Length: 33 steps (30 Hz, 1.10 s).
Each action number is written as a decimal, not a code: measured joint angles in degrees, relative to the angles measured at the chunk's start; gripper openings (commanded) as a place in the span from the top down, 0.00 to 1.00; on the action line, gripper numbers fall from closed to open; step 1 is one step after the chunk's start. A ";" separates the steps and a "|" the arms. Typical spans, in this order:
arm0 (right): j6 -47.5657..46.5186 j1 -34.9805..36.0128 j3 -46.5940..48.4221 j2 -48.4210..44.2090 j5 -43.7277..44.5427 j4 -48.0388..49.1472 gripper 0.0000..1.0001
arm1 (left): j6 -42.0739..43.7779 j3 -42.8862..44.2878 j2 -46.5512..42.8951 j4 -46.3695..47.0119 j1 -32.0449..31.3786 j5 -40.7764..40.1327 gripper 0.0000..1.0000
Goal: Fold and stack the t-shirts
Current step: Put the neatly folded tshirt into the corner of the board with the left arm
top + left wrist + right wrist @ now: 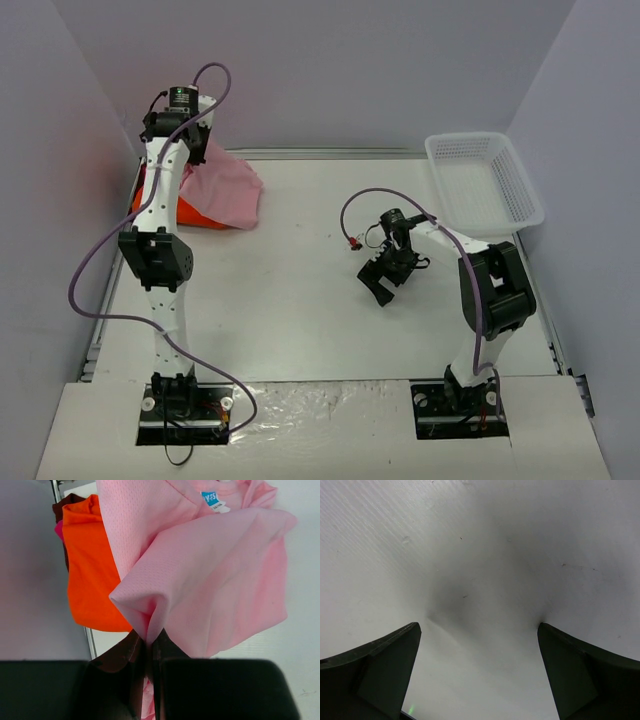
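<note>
While left hand (150, 647) pinches pink shirt (215, 580) — likely to lay it on orange shirt (90, 575) | right hand (479, 675) agape over table (470, 555).

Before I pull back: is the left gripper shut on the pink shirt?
Shut: the left gripper pinches a fold of the pink shirt, jaws pressed together.

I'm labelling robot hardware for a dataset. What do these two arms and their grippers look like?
The left arm and right arm have white links with chunky black joint housings, mounted on black base plates. A thin purple cable loops along each. The left gripper and right gripper have dark fingers; the right's look wedge-shaped.
</note>
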 measured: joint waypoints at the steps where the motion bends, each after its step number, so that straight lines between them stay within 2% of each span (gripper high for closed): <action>1: 0.00 0.07 0.00 0.00 0.13 0.02 0.00 | 0.00 0.04 0.00 0.00 0.68 0.02 0.98; 12: 0.13 0.70 0.15 0.55 2.10 0.09 0.00 | -0.04 0.04 -0.09 1.70 7.28 0.63 0.98; 33: 1.16 0.87 1.57 2.21 5.01 -0.15 0.00 | 0.48 -2.10 1.66 8.81 14.27 0.83 0.98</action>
